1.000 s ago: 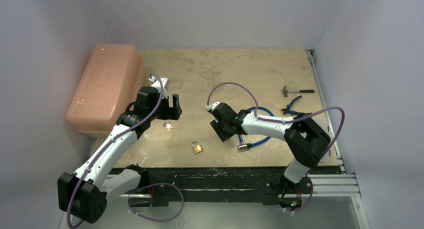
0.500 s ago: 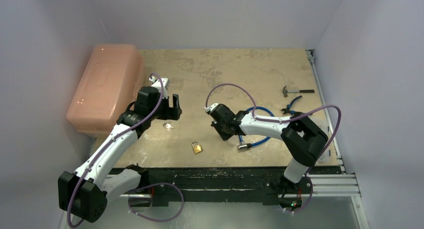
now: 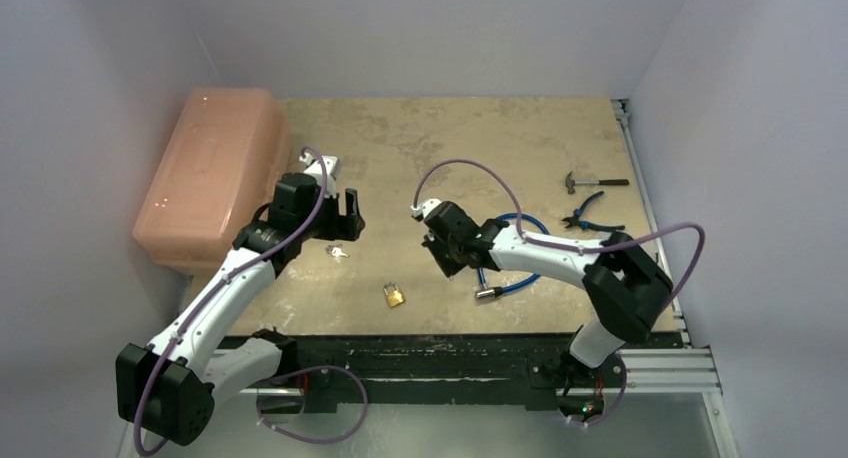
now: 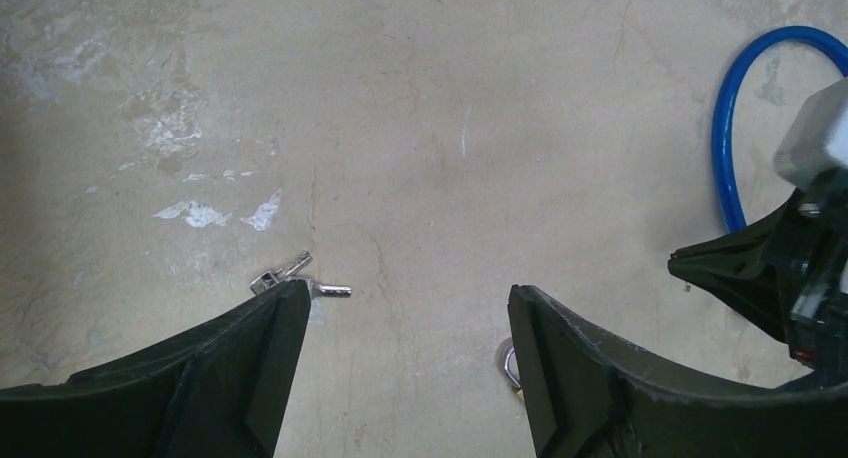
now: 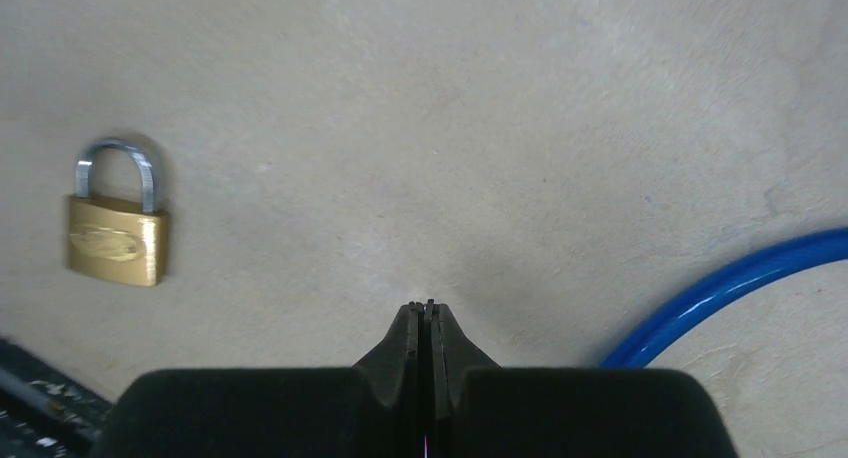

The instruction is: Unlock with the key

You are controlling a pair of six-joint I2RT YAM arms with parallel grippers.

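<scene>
A small silver key (image 3: 337, 251) (image 4: 300, 279) lies flat on the tan table. A brass padlock (image 3: 394, 296) (image 5: 116, 228) with its steel shackle closed lies nearer the front edge. My left gripper (image 3: 345, 215) (image 4: 405, 308) hangs open above the table, its left finger's tip partly covering the key; the padlock's shackle (image 4: 510, 363) peeks out beside the right finger. Right of the padlock, my right gripper (image 3: 441, 259) (image 5: 428, 306) hovers shut with nothing between its fingers.
A blue cable lock (image 3: 515, 263) (image 5: 730, 293) loops under the right arm. A hammer (image 3: 590, 182) and pliers (image 3: 585, 214) lie at the far right. A translucent pink bin (image 3: 205, 173) stands at the left edge.
The right gripper's jaws have closed and its wrist has shifted slightly up. The left arm, key and padlock have stayed put.
</scene>
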